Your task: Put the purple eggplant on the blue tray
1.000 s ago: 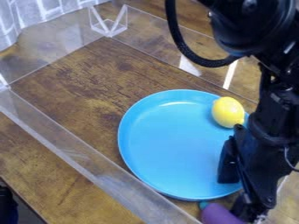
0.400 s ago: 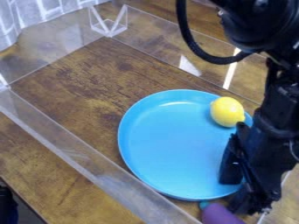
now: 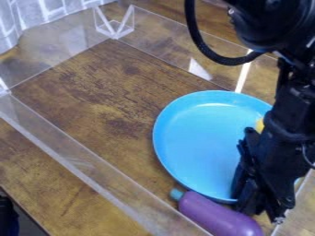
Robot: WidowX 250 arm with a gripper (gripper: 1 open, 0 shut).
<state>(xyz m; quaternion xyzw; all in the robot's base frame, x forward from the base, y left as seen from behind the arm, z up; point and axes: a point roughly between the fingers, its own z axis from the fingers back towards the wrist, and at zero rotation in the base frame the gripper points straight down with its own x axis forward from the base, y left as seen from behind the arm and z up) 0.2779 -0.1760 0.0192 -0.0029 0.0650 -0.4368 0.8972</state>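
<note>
The purple eggplant [image 3: 216, 218] lies on the wood just off the front rim of the blue tray [image 3: 197, 138], with its teal stem cap pointing left. My black gripper [image 3: 262, 208] points straight down at the tray's front right rim, and its fingers are not holding the eggplant, though the dark hand partly hides them. The arm also covers the tray's right side.
Only a sliver of a yellow lemon [image 3: 262, 121] on the tray shows behind the arm. Clear plastic walls [image 3: 62, 138] fence in the wooden table [image 3: 99, 83] on the left and front. At the back a clear plastic stand [image 3: 113, 18] rises.
The tray has slid to the right with the lemon. The eggplant now shows far more, stem cap included. The hand has stayed in place and its fingers have drawn together.
</note>
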